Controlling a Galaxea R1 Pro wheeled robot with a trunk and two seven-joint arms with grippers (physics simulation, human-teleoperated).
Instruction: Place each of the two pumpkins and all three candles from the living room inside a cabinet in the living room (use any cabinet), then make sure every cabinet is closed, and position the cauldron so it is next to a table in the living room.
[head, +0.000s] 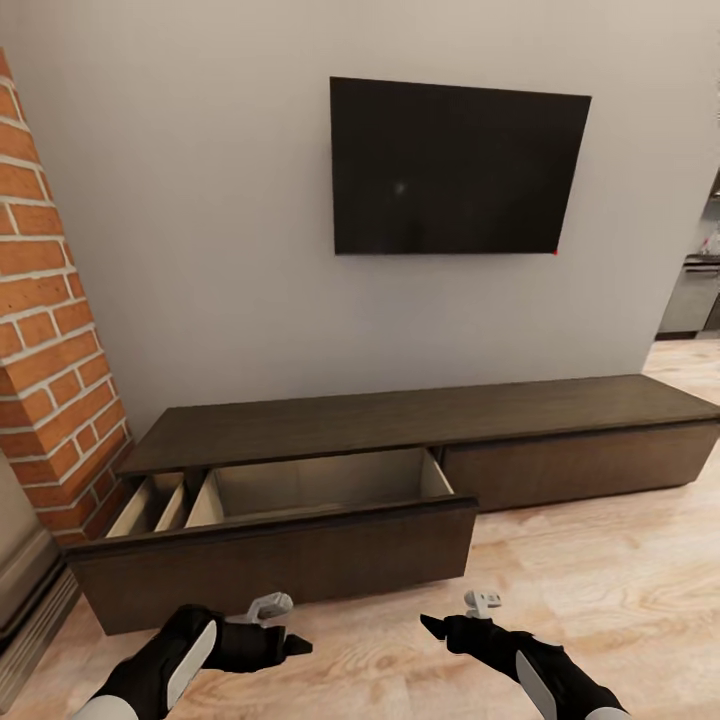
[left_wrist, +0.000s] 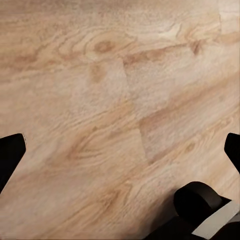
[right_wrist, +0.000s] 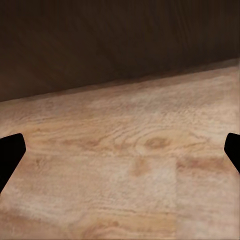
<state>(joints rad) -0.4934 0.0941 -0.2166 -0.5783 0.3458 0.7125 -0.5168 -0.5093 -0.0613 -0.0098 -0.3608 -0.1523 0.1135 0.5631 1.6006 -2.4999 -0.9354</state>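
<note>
The long, low dark-brown cabinet (head: 420, 415) stands against the grey wall. Its left drawer (head: 300, 490) is pulled out and shows a pale wood lining with dividers. The drawer's front panel hides the near part of its floor, and the part I can see holds nothing. The right drawer front (head: 580, 465) is shut flush. My left gripper (head: 292, 645) hovers low in front of the open drawer, and my right gripper (head: 430, 625) is level with it. Both are open and hold nothing, with fingertips (left_wrist: 10, 152) (right_wrist: 10, 155) spread over the plank floor. The pumpkins, candles, cauldron and table are out of view.
A brick fireplace (head: 50, 340) rises just left of the cabinet. A black TV (head: 455, 170) hangs on the wall above it. Light wood-plank floor (head: 600, 580) runs rightward toward a kitchen opening (head: 695, 290). In the right wrist view the cabinet's dark front (right_wrist: 120, 40) is close ahead.
</note>
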